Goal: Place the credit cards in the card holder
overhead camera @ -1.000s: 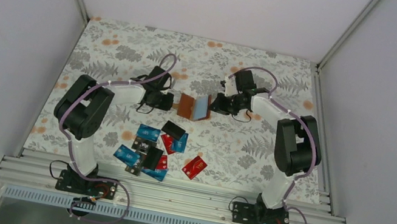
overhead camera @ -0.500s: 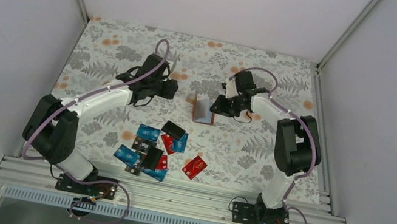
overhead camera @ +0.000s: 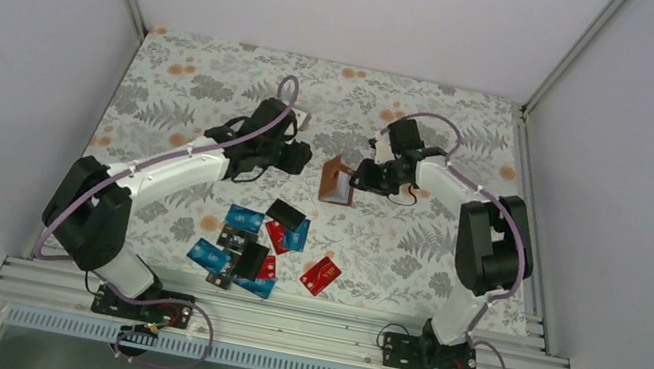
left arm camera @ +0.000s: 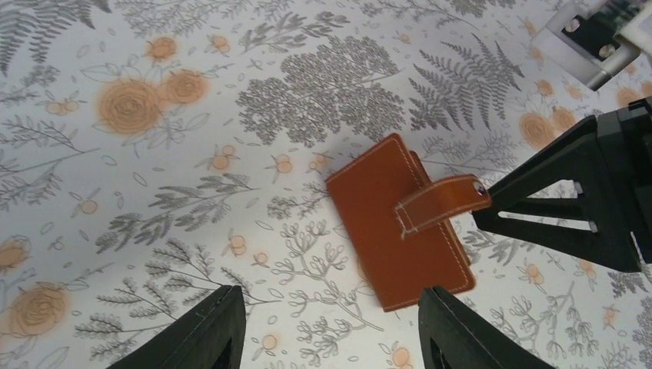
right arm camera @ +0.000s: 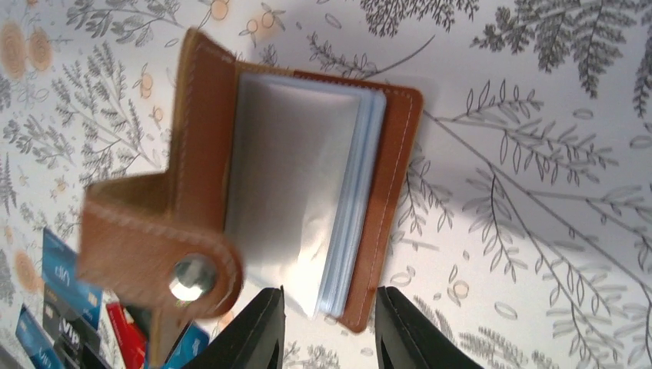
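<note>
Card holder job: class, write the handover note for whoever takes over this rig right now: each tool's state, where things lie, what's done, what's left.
Left tool: open, empty, over the table beside the card holder.
Right tool: open, at the holder's edge, apparently not clamping it.
Holder: on the table between the tools, unsnapped, partly open; no card visible in its sleeves.
Credit cards: loose pile nearer the arm bases, one red card apart.
Done: holder opened. Left: load the cards.
</note>
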